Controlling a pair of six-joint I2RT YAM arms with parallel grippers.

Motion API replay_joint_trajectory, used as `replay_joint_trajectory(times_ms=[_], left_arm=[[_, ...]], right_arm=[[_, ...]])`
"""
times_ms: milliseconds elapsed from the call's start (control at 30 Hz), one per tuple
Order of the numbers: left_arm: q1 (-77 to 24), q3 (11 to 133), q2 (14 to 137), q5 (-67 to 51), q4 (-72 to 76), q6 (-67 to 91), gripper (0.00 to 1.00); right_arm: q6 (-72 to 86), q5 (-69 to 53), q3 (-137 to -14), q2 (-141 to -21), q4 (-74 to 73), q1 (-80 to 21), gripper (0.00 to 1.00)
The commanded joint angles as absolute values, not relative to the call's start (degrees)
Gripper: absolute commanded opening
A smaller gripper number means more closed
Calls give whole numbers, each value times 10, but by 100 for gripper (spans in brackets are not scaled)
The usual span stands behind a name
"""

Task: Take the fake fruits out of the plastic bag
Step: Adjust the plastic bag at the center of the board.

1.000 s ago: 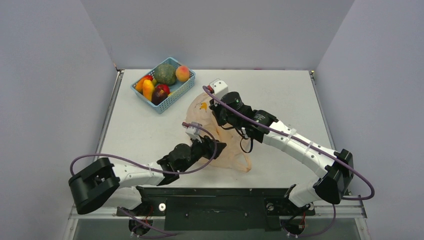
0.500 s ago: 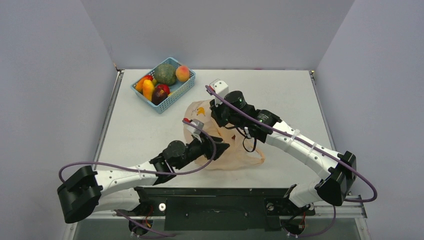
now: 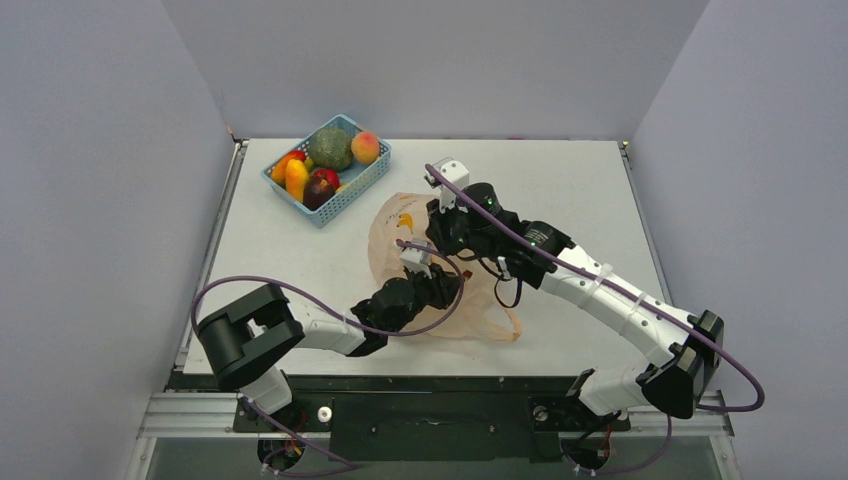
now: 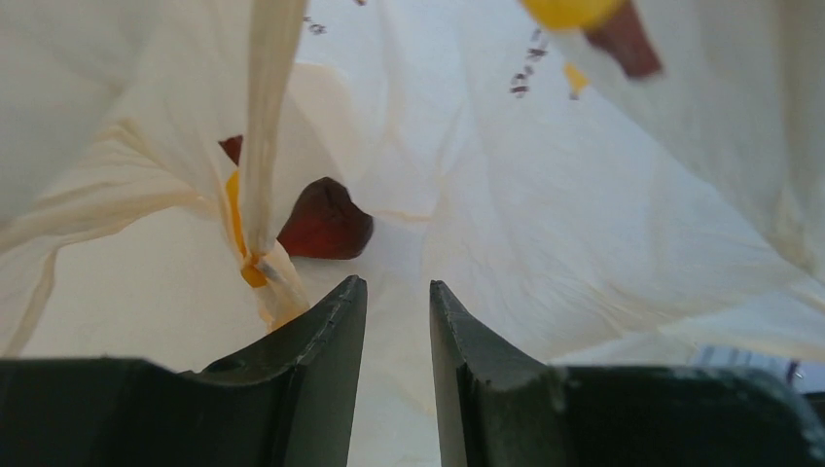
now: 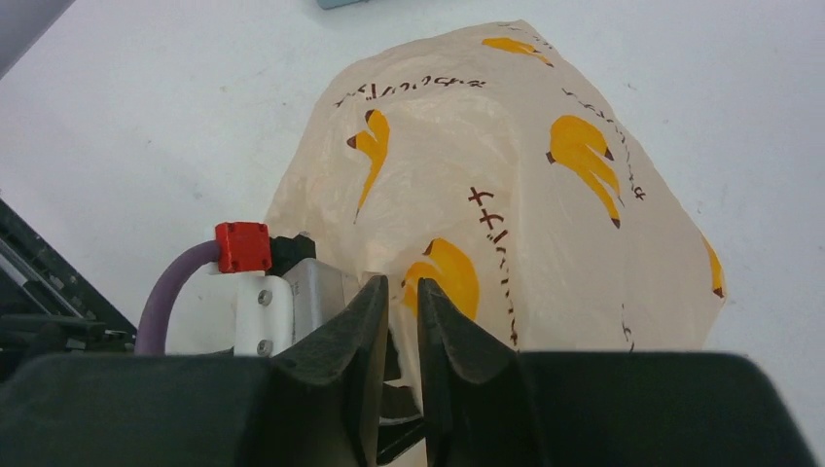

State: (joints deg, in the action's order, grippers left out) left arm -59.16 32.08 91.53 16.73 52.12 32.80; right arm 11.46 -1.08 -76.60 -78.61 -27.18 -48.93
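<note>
Two arms on the table [image 3: 560, 180], both working one bag [image 3: 395, 225] that lies near the middle, a little toward the near edge. The left arm [image 3: 330, 330] is folded low along the near edge, elbow by the near-left corner, forearm angled in and its wrist buried in the bag's mouth. Inside, the left gripper [image 4: 397, 287] shows its fingers parted by a narrow gap with nothing between them, just pale film all round. One maroon fruit [image 4: 326, 222] sits in the bag right ahead of it, slightly left of the fingertips and not touching them. The right arm [image 3: 600, 290] is stretched long from the near-right corner diagonally across to the bag's right side, wrist tipped down. The right gripper [image 5: 401, 282] has its fingers almost pressed together, only a thin slit showing at the bag's edge; I can't tell whether film is caught in it. In the far-left corner stands one blue basket [image 3: 345, 200] holding one green ball [image 3: 330, 148] and at least five small fruits [image 3: 297, 178].
</note>
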Motion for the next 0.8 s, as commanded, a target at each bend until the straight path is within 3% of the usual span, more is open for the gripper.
replay_joint_trajectory(times_ms=[0,33,167,233,400,667,733,767], left_arm=[[-592,326,942,225,596,315,27],[-592,327,947,229,599,314,27],[-590,336,955,227,601,315,27],[-590,342,960,220,600,313,27],[-590,351,972,206,603,320,27],[-590,359,976,190,597,332,28],[-589,360,977,185,592,338,29],[-588,361,978,184,591,342,29]], right_arm=[[183,105,-762,-732,-315,-511,20],[203,134,-757,-724,-337,-512,31],[251,184,-708,-656,-399,-512,60],[277,185,-673,-612,-412,-512,67],[325,183,-587,-516,-429,-512,72],[401,213,-519,-541,-382,-517,72],[415,231,-515,-564,-374,-520,69],[419,242,-514,-570,-374,-523,62]])
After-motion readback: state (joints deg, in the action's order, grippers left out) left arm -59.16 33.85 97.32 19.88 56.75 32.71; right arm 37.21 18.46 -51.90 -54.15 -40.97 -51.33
